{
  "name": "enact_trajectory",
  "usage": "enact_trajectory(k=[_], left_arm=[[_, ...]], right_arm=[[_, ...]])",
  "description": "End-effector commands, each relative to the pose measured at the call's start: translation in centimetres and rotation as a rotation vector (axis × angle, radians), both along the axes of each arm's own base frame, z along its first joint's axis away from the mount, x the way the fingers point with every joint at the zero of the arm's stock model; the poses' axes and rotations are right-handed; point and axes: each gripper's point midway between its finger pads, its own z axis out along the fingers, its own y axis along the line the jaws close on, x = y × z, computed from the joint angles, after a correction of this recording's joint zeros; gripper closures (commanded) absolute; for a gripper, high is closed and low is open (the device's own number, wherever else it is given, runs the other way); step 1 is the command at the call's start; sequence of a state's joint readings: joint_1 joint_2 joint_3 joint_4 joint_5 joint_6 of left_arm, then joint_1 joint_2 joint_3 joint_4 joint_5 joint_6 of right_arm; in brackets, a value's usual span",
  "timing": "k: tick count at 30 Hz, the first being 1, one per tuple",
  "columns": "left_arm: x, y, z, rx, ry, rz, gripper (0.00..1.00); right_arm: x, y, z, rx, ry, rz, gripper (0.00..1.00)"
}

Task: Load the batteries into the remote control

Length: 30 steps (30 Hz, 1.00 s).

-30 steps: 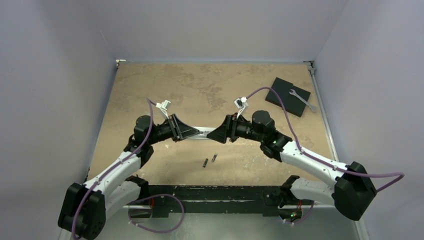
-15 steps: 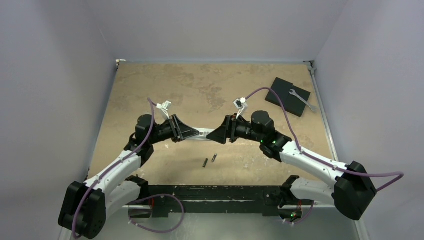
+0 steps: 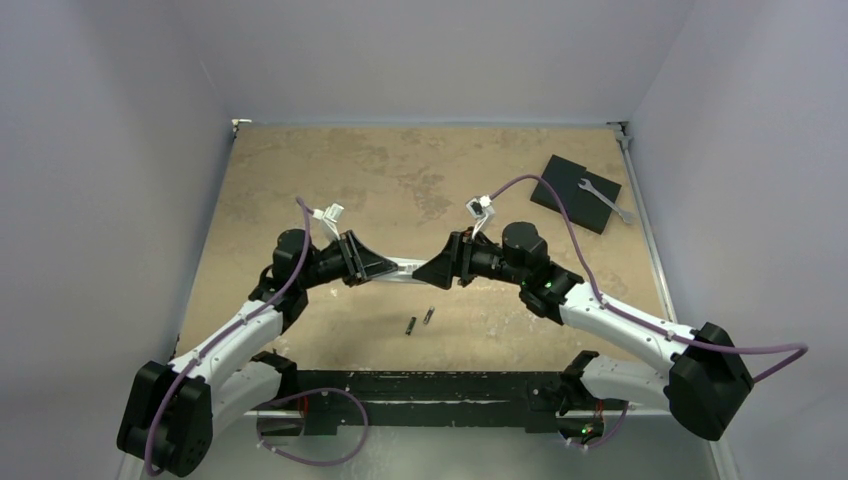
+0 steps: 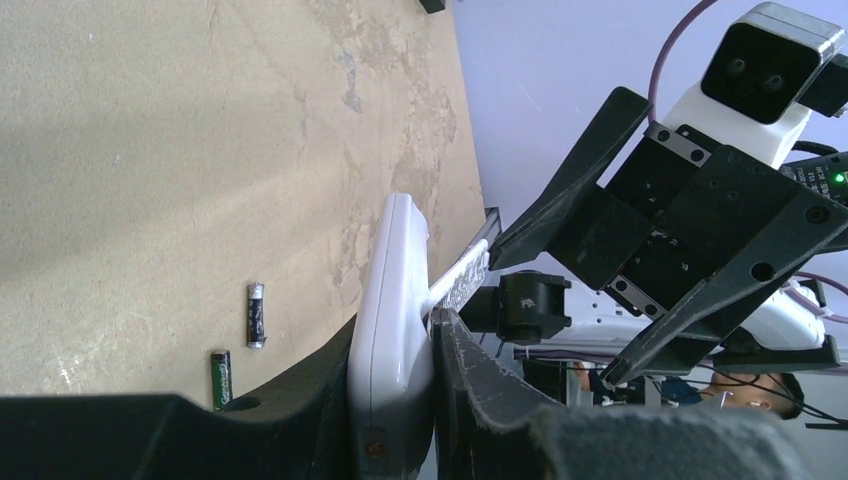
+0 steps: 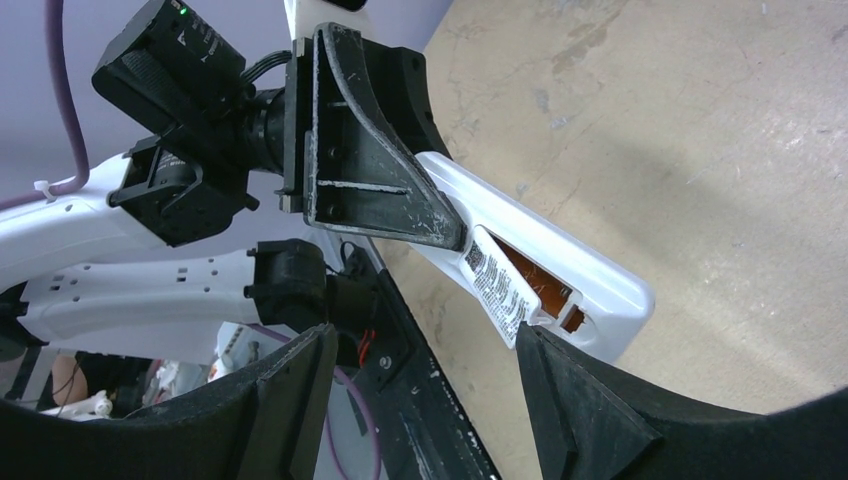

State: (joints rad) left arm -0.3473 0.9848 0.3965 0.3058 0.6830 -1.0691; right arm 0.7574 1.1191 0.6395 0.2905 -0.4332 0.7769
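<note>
My left gripper (image 3: 393,267) is shut on one end of the white remote control (image 3: 408,268) and holds it edge-on above the table. In the left wrist view the remote (image 4: 392,330) sits clamped between my fingers. In the right wrist view its battery bay (image 5: 535,282) is open, with the labelled cover (image 5: 493,285) hanging off it. My right gripper (image 3: 424,271) is open at the remote's free end; one fingertip (image 5: 532,345) sits at the cover's edge. Two batteries (image 3: 411,325) (image 3: 428,316) lie on the table below, also in the left wrist view (image 4: 255,315) (image 4: 221,378).
A black flat square pad (image 3: 570,190) with a silver wrench (image 3: 605,200) on it lies at the back right. Grey walls close in the table (image 3: 300,170) on three sides. The black base rail (image 3: 430,385) runs along the near edge.
My left gripper has shifted very slightly with the remote. The right arm and the batteries have not moved.
</note>
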Motion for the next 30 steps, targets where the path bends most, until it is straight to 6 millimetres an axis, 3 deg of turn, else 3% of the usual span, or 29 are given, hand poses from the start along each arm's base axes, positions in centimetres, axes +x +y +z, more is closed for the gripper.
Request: enact_trajectory(k=[1,30], left_arm=[[0.0,-0.8,2.4,-0.027,-0.084,-0.041,1.00],[0.7,-0.4,0.0,0.040,-0.019,-0.005,1.00]], right_arm=[[-1.1,1.1,2.2,0.052,-0.045,0.061,0.27],[-0.4,0.9,-2.2,-0.017,0.015,0.018,0.26]])
